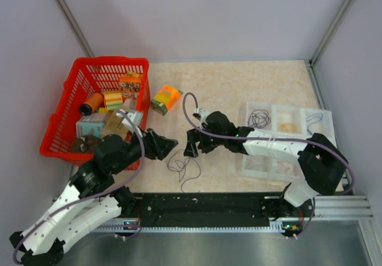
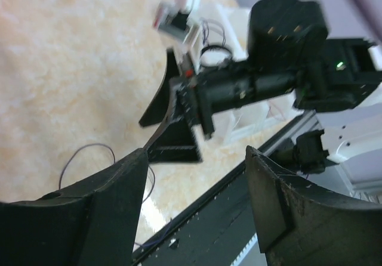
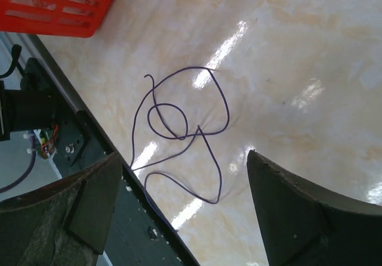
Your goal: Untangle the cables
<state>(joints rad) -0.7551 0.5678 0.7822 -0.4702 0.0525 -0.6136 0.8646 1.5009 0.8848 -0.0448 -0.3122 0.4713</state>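
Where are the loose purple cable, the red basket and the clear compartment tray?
purple cable (image 3: 181, 138): right wrist view, where its loops cross.
red basket (image 1: 110, 59): top external view, far rim.
clear compartment tray (image 1: 286, 105): top external view, far rim.

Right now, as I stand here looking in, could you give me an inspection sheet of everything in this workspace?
Surface: glossy beige marbled tabletop.
Job's things: purple wire lies loose in crossing loops; black coil, orange-yellow coil and blue wire sit in separate compartments of the clear organizer.
Clutter: red basket of spools and small boxes; orange-green box beside it.
Grippers: left gripper and right gripper both open, empty, facing each other near the purple wire.
Cables: right arm's hose and left arm's hose, grey-purple, loop off the wrists.
Surroundings: pale walls; black rail at the near edge.
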